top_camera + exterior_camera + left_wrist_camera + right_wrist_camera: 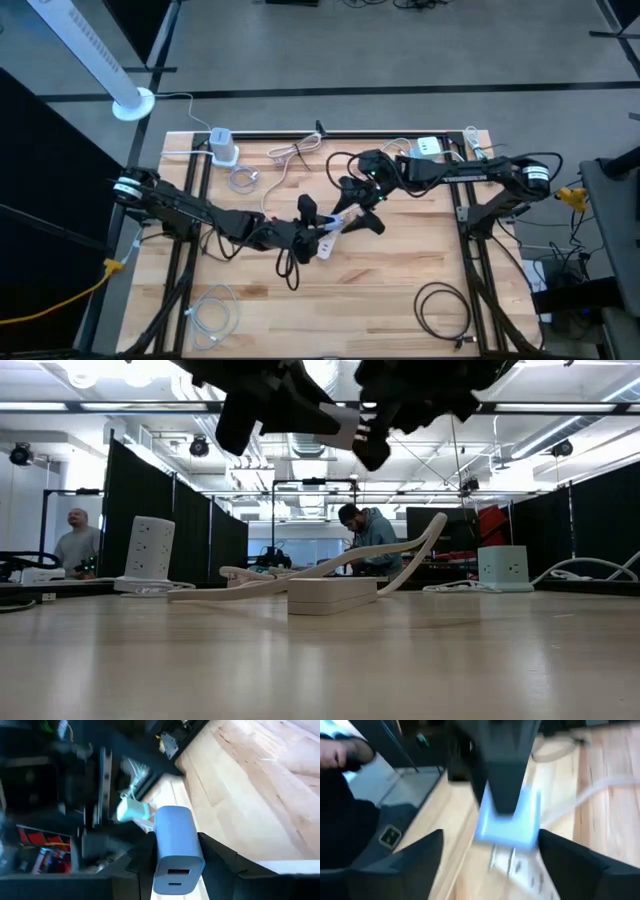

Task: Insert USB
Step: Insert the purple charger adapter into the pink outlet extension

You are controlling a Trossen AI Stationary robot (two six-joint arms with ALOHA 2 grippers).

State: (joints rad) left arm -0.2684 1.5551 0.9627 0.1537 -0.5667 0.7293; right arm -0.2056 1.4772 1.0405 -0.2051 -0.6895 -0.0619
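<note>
high view: left gripper and right gripper meeting above table centre.
left wrist view: fingers pinching pale blue charger, usb ports bare.
right wrist view: fingers spread wide, nothing held.
judged early: cable unplugged, insertion not yet done.

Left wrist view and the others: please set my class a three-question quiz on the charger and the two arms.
1. Fill in: the jaws of the right gripper stand ____.
2. True or false: the charger lies flat on the table.
3. What holds the charger? A. the left gripper; B. the right gripper; C. nothing.
Key: 1 open. 2 false, it is held up off the table. 3 A.
</note>
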